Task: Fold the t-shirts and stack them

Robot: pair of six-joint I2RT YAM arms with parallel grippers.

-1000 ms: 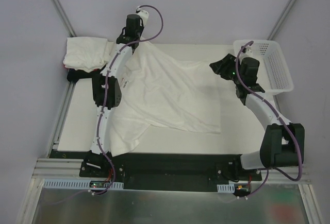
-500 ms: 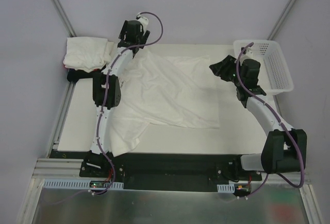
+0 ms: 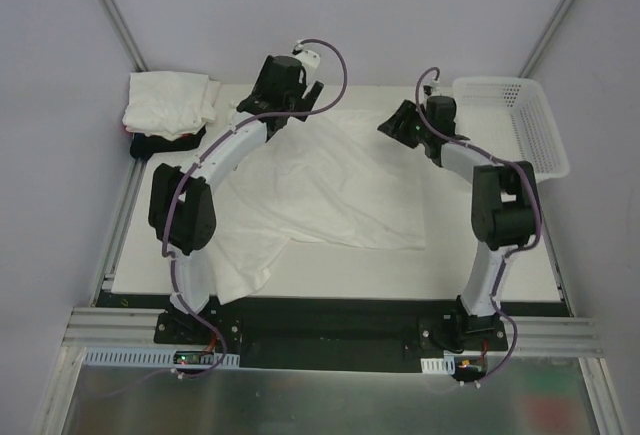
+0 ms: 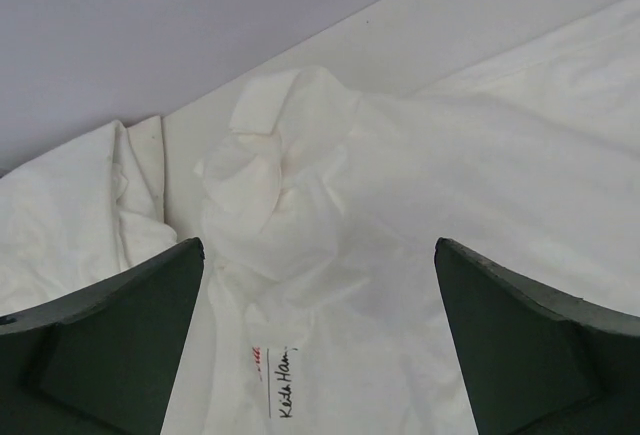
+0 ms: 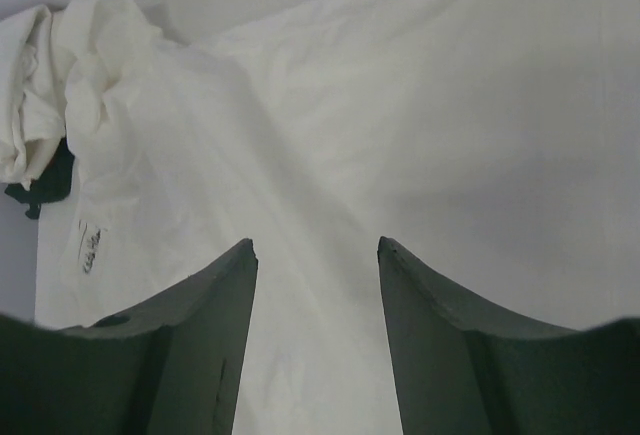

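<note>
Flattening step: white t-shirt (image 3: pixel 340 185) lies rumpled on the table (image 3: pixel 485 265), bunched at its far edge, my left gripper (image 4: pixel 318 245) and right gripper (image 5: pixel 316 243) both spread, empty — next I'd pinch the far corners and tug flat.

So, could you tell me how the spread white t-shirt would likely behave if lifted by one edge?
Probably floppy: the white t-shirt lies creased, with a soft bunched lump at its far edge, so it would likely sag from one grip. It looks thin, so probably light. Pushed across the table, it would likely wrinkle rather than slide whole.
</note>
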